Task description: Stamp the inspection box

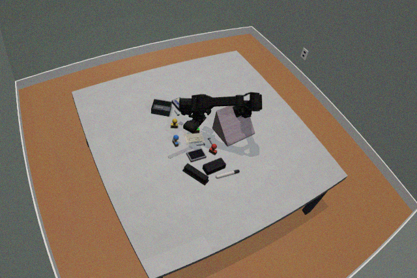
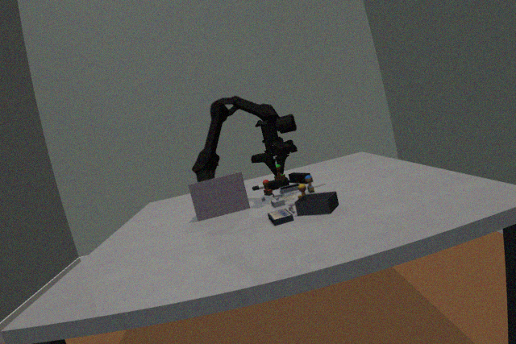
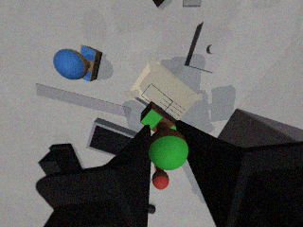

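My gripper (image 2: pixel 278 171) (image 3: pixel 163 127) is shut on the green-knobbed stamp (image 1: pixel 197 130) (image 3: pixel 169 152), held upright above the table near the card's edge. The stamp's label is unreadable. The cream card (image 1: pixel 194 139) (image 3: pixel 182 90) lies under and beyond the stamp in the wrist view, with a printed box outline that looks blank; the stamp block hides its near edge. The dark ink pad (image 1: pixel 196 154) (image 3: pixel 111 138) lies beside the card, partly behind a finger in the wrist view. A blue stamp (image 1: pixel 175 139) (image 3: pixel 71 63), a red stamp (image 1: pixel 214 148) (image 3: pixel 160 180) and a yellow stamp (image 1: pixel 174 122) (image 2: pixel 301 189) stand around.
A pinkish-grey wedge (image 1: pixel 234 127) (image 2: pixel 219 196) stands beside the arm. A black bin (image 2: pixel 318 203) and a small box (image 2: pixel 280 217) stand beyond the yellow stamp. Two black blocks (image 1: pixel 195 174) (image 1: pixel 214 165) and a marker (image 1: pixel 227 174) lie past the pad. A flat strip (image 3: pixel 80 98) lies near the blue stamp.
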### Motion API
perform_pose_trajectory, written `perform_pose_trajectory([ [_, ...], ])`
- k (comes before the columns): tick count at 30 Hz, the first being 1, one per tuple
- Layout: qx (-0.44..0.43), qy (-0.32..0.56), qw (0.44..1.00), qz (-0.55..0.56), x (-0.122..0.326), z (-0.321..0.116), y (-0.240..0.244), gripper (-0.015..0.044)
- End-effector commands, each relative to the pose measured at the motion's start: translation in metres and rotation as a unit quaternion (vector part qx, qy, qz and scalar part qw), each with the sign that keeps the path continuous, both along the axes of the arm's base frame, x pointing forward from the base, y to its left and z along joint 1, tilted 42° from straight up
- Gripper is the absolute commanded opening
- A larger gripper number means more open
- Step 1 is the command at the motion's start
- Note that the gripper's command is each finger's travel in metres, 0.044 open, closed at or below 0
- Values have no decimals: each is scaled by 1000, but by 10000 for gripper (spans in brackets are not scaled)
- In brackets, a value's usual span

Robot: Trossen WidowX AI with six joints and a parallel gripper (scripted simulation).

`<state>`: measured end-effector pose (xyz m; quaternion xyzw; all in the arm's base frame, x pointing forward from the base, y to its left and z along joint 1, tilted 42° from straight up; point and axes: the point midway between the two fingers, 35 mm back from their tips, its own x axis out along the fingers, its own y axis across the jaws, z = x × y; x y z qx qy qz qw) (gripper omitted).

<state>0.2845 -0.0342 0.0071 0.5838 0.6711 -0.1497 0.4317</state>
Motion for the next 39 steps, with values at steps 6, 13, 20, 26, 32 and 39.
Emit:
perform_pose_trajectory([
  [6, -1, 5, 1000, -3, 0, -6, 3, 0],
  [13, -2, 5, 1000, -3, 1, -10, 6, 0],
  [20, -2, 5, 1000, -3, 1, -13, 9, 0],
  [26, -3, 5, 1000, -3, 1, -16, 12, 0],
  [32, -3, 5, 1000, -4, 2, -19, 14, 0],
  [39, -3, 5, 1000, -4, 2, -23, 18, 0],
])
